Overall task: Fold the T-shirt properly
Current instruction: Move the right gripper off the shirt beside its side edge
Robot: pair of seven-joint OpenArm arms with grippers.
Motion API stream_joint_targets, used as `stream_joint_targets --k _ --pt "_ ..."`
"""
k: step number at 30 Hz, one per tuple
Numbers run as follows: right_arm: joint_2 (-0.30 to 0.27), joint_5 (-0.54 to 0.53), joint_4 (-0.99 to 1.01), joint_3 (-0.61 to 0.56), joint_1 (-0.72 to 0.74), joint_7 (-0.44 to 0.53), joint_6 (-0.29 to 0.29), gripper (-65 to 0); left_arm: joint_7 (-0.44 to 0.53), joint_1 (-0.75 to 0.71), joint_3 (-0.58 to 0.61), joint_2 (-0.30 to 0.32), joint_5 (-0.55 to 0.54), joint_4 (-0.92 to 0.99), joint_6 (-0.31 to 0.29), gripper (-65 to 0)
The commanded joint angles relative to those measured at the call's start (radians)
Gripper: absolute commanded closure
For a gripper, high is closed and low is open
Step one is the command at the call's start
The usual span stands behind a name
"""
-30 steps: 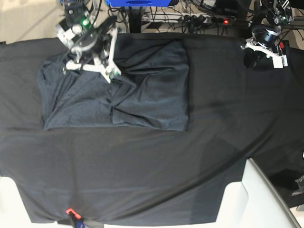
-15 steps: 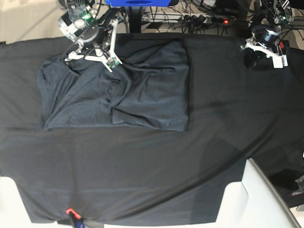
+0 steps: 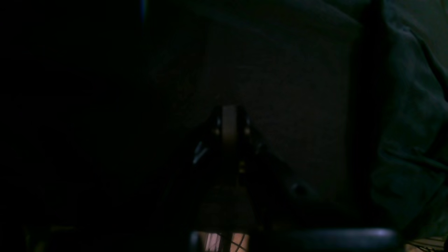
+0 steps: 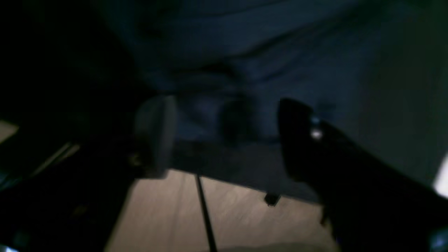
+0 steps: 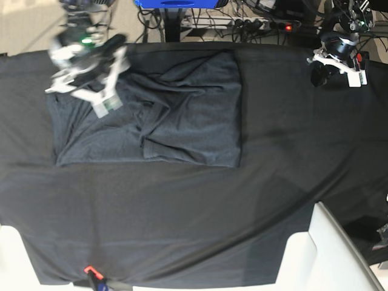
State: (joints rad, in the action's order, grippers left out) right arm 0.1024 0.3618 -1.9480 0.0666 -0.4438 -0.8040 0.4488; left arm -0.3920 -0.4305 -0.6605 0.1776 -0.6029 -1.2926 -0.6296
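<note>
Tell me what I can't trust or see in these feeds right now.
- Right hand, base view: motion-blurred.
- Right wrist view: dark and smeared; the T-shirt folds are unreadable, though the fingers stand apart.
- Left wrist view: nearly black; the left side shows nothing.
- Left hand, base view: too small to judge its jaws.
- T-shirt under-layers: hidden by its own folds.

Black table cloth (image 5: 182,218) covers the table; cables (image 5: 242,24) and power strip behind
</note>
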Motion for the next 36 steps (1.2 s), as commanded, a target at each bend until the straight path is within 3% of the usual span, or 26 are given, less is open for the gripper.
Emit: stream_joint_targets --k 1,3,6,9,11,14,18,21,24,31,36 --pt "0.001 -0.034 -0.049 0.026 0.007 -0.001 -0.003 -52.4 0.021 -0.003 -0.008 0.015 -0.016 -0.011 -0.009 0.0" --pt "-0.017 -0.116 -0.061 0.086 0.04 -0.041 0.017 -55.4 0.021 -0.003 -0.008 0.015 -0.016 -0.011 -0.009 0.0" --pt "-0.049 -0.294 -0.029 0.246 0.104 -0.093 0.123 -55.7 0.021 -0.003 -0.008 0.015 -0.016 -0.011 -0.009 0.0" --pt "-0.059 -0.548 0.023 0.542 0.182 -0.102 0.242 -56.0 0.02 -0.003 -0.008 0.015 -0.016 -0.011 -0.009 0.0" --pt "-0.112 -0.674 0.115 0.686 0.241 -0.165 0.249 -56.3 0.02 -0.003 -0.008 0.015 -0.016 -0.011 -0.009 0.0" --pt "-0.25 -0.765 0.356 0.77 0.346 -0.332 0.249 -56.4 0.02 -0.004 -0.008 0.015 -0.016 -0.011 -0.009 0.0" --pt "-0.387 -0.84 0.711 0.79 0.428 -0.329 0.249 -56.4 0.02 -0.004 -0.003 0.015 -0.016 -0.011 -0.009 0.0" --pt "-0.444 -0.898 0.887 0.787 0.451 -0.318 0.249 -56.4 0.02 -0.004 0.0 0.015 -0.016 -0.011 -0.009 0.0" --pt "-0.453 -0.926 0.931 0.773 0.451 -0.315 0.249 -56.6 0.02 -0.004 0.0 0.015 -0.016 -0.011 -0.009 0.0" --pt "-0.45 -0.932 1.013 0.568 0.529 -0.232 0.249 -56.6 0.02 -0.004 -0.002 0.015 -0.016 -0.011 -0.009 0.0" --pt "-0.45 -0.93 1.14 0.556 0.595 -0.22 0.249 -56.6 0.02 -0.006 -0.005 0.015 -0.016 -0.011 -0.009 0.0"
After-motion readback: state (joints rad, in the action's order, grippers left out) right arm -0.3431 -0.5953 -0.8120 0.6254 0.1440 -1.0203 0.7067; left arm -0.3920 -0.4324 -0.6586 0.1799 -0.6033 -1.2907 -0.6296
